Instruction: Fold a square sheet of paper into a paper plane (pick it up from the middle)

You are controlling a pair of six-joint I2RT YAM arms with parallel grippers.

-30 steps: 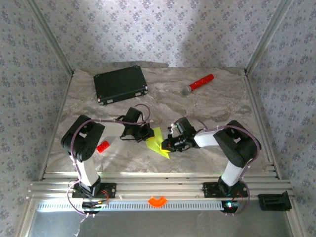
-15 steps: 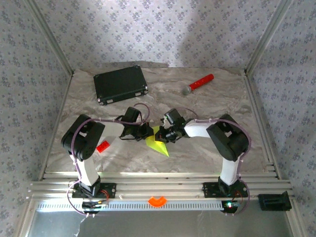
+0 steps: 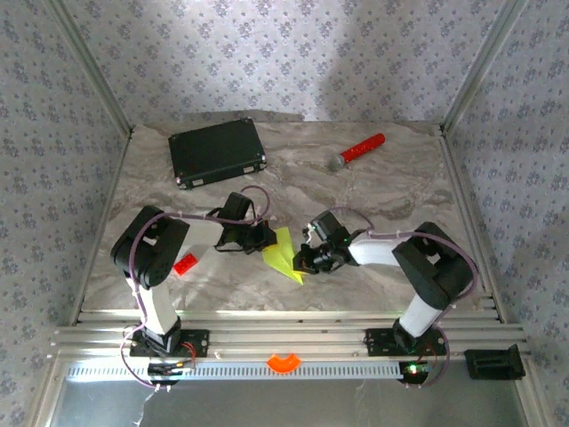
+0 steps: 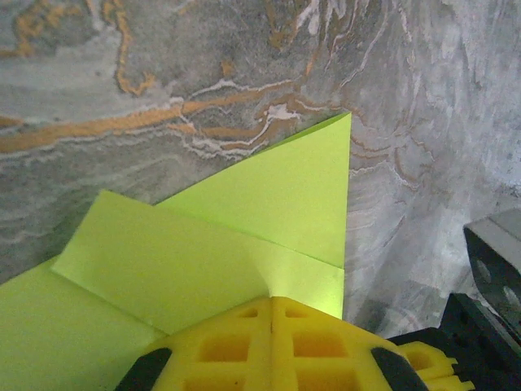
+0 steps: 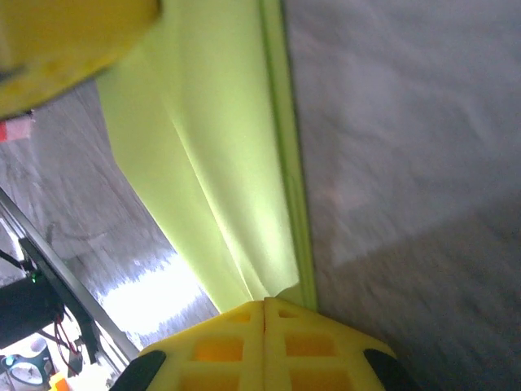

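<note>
The lime yellow-green sheet of paper (image 3: 284, 254) lies folded into a pointed shape on the marble table, between the two arms. My left gripper (image 3: 266, 239) sits at its far left edge. In the left wrist view its yellow fingers (image 4: 244, 342) are shut, with the paper (image 4: 269, 204) puckering into their tips (image 4: 273, 300). My right gripper (image 3: 300, 261) is at the paper's right edge. In the right wrist view it (image 5: 264, 303) is shut on the long creased paper (image 5: 220, 147), whose folds run into the tips. The left gripper's yellow finger (image 5: 73, 49) blurs into the top left corner.
A black case (image 3: 218, 152) lies at the back left and a red-handled microphone (image 3: 358, 150) at the back right. A small red block (image 3: 185, 263) rests by the left arm. Metal rails (image 3: 284, 338) run along the near edge.
The right gripper swung in over the paper toward the left gripper half a second ago, then came back to the paper's near right edge. The left gripper stayed put.
</note>
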